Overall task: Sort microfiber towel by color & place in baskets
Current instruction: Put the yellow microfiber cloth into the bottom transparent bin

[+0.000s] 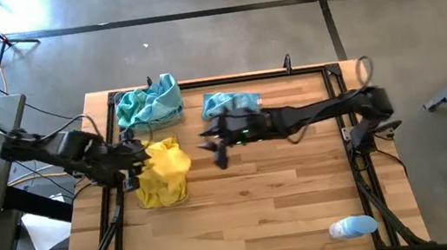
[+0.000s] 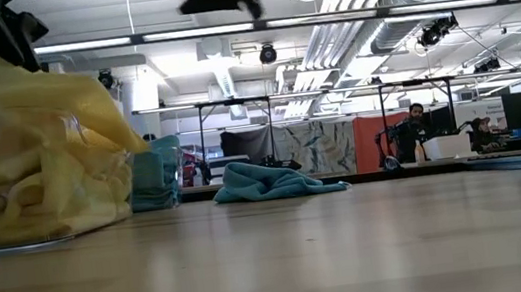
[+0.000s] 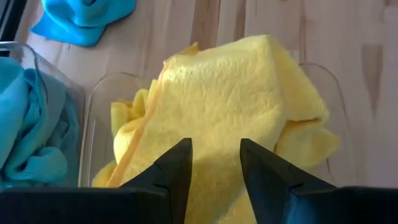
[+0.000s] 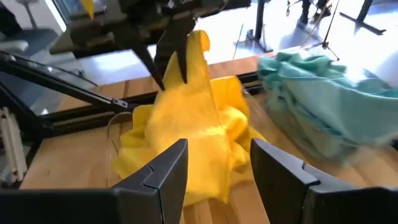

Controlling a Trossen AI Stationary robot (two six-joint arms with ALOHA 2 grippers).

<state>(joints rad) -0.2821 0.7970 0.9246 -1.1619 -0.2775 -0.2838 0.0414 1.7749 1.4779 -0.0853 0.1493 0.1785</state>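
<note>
The left gripper is seen from above at the left edge of the basket of yellow towels, with the teal basket just behind it and one loose teal towel lying on the table beside that basket. The right gripper is held over bare wood near the loose towel, its fingers spread and empty.

From table height, the yellow pile is heaped well above its clear wall, the teal basket sits behind it, and the loose teal towel lies flat farther back. A dark gripper is glimpsed at the top edge.

In the left wrist view, the fingers are parted a little over the top yellow towel; whether any cloth is pinched between them cannot be told, as the tips may only be hovering above it.

In the right wrist view, the spread fingers are pointed at the yellow pile, and a peak of yellow cloth is seen drawn up to the left gripper, which suggests a light pinch.

The yellow towel is probably being set down. It should be pressed low inside the walls before release, so that the overhanging folds are not dragged out when the arm is lifted.
</note>
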